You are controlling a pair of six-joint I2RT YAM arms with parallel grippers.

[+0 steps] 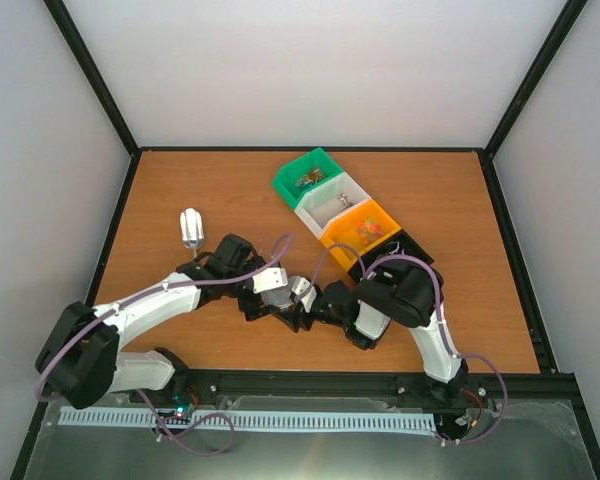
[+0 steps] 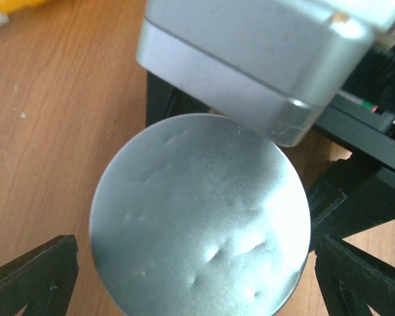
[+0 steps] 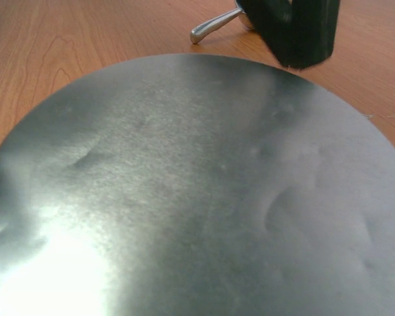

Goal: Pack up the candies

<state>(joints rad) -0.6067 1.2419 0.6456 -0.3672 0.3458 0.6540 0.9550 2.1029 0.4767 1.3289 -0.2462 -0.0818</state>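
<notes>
A brown wooden surface [image 1: 180, 190] lies between white walls in the top view. On it stands an orange bin [image 1: 336, 240], third in a slanting row. A white bin [image 1: 316, 216] touches its far-left side, a green bin [image 1: 292, 180] comes after that, and a black bin [image 1: 414, 246] touches its near-right side. The candies [image 1: 368, 228] lie mostly in the orange bin, with a few more in the white and green bins. A small metal scoop lies well to the left of the orange bin. The left arm [image 1: 150, 300] and the right arm [image 1: 430, 325] meet in a dark knot just in front of the orange bin. The right fingers cannot be made out there.

In the left wrist view, a round dented metal disc [image 2: 197, 217] sits in the middle. A corner of the orange bin [image 2: 13, 4] shows far off at the top left. The left fingers [image 2: 33, 276] are spread wide, one on each side of the disc and close to its rim. I cannot tell whether they press on it. A silver metal block [image 2: 250, 59] hangs over the far edge of the disc.

In the right wrist view, the disc [image 3: 197, 197] fills nearly the whole picture and hides the right fingers, so I cannot tell how they stand. Beyond the disc are a shiny curved handle [image 3: 214, 26] and a black upright piece [image 3: 296, 33].
</notes>
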